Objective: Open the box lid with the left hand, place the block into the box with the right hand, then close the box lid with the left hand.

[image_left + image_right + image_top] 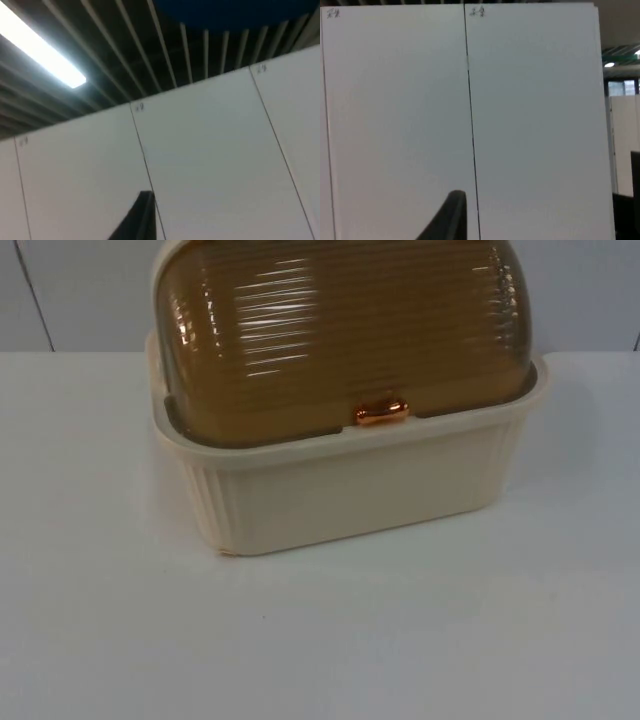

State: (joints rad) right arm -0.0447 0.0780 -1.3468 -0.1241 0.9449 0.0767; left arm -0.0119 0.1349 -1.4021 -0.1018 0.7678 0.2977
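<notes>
A cream ribbed box stands at the back middle of the white table in the top view. Its brown see-through ribbed lid is down over the box, and a small copper handle sits on the lid's front edge. My left gripper is raised and points up at the grey partition wall and the slatted ceiling. My right gripper is also raised and faces the partition wall. Both arms are moving, away from the box.
White table top stretches in front of the box and to both sides of it. The grey partition wall closes off the back. A ceiling light glows above the left gripper.
</notes>
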